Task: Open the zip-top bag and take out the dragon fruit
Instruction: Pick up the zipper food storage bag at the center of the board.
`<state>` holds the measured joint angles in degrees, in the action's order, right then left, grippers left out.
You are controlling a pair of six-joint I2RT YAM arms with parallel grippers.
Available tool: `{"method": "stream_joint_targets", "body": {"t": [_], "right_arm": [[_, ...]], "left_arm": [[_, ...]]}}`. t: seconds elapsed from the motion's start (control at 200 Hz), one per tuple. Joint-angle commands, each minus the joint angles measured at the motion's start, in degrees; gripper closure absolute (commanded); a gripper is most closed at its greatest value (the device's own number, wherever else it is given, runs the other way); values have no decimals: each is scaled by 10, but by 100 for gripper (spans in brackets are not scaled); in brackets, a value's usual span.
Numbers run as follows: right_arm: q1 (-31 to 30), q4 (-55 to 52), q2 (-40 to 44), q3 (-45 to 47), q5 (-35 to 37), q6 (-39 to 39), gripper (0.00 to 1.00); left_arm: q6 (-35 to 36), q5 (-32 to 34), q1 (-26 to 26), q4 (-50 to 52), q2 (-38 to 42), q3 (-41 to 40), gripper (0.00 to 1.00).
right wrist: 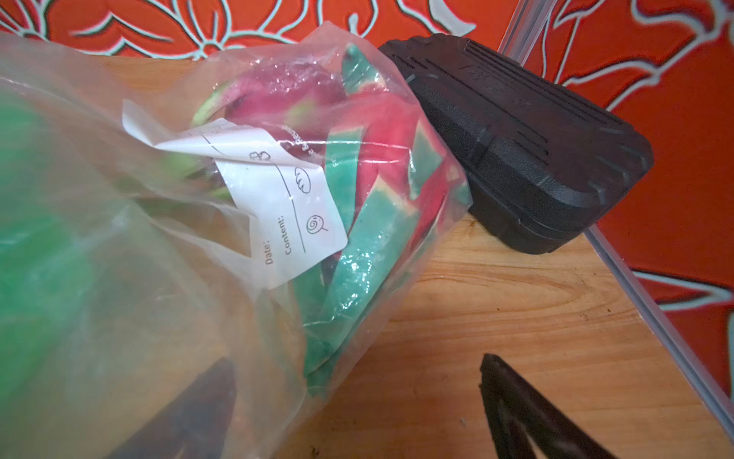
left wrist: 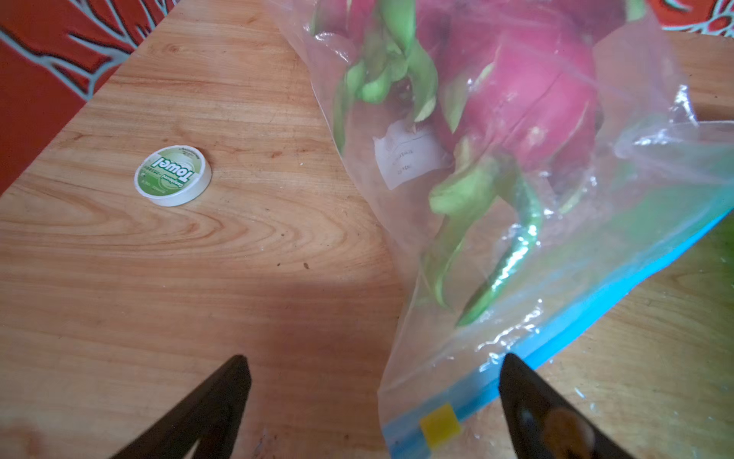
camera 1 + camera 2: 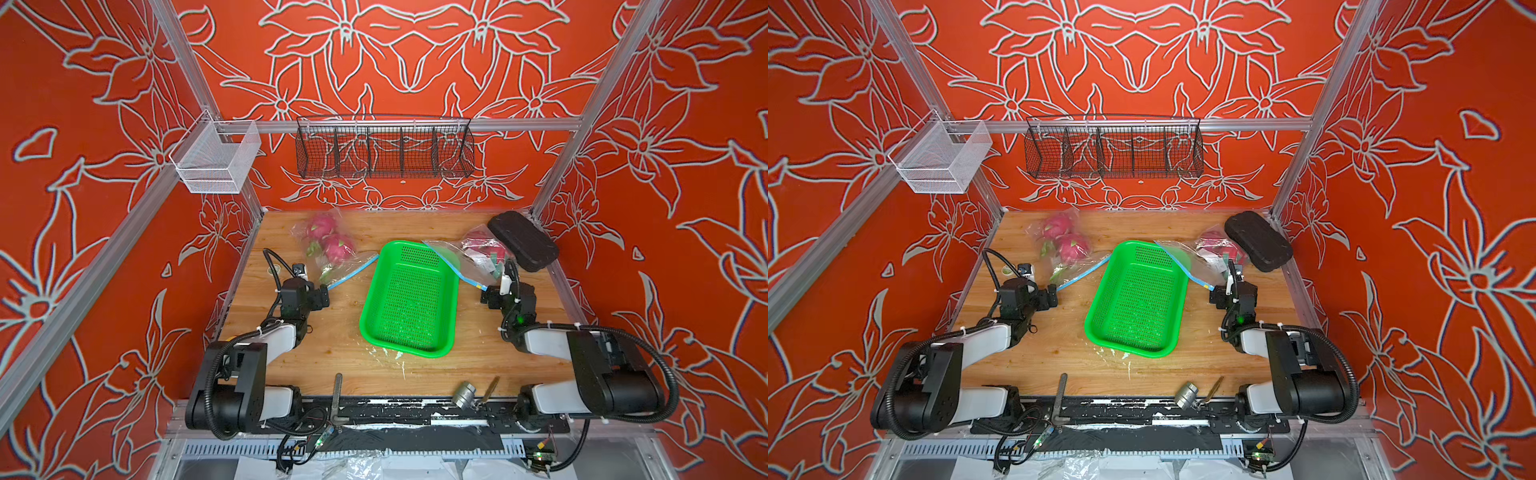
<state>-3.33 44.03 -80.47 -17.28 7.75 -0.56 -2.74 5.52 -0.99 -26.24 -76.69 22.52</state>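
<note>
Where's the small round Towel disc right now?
In the left wrist view, the Towel disc lies at the left of the table, beside the left zip-top bag.

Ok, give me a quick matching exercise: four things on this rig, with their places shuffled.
Things:
1 green perforated plastic tray
2 black ribbed hard plastic case
3 small round white-and-green towel tin
4 long black wire basket
Places:
A hanging on the aluminium back rail
B middle of the wooden table
C table's far right corner
D near the table's left edge
Pairs: 1-B, 2-C, 3-D, 4-A
</note>
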Motion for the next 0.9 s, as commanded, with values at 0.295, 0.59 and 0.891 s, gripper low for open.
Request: {"method": "stream_joint_targets", "body": {"t": [0.295, 0.59, 0.891], "right_arm": [[0, 12, -5, -15, 10, 8, 3], [0, 11, -5, -16, 10, 7, 3], [-4, -104, 92, -32, 102, -24, 3]], "left_arm": [[8, 6, 4, -15, -5, 12, 3], [8, 6, 4, -14, -5, 12, 3], [27, -51, -10, 129, 31, 80, 3]]}}
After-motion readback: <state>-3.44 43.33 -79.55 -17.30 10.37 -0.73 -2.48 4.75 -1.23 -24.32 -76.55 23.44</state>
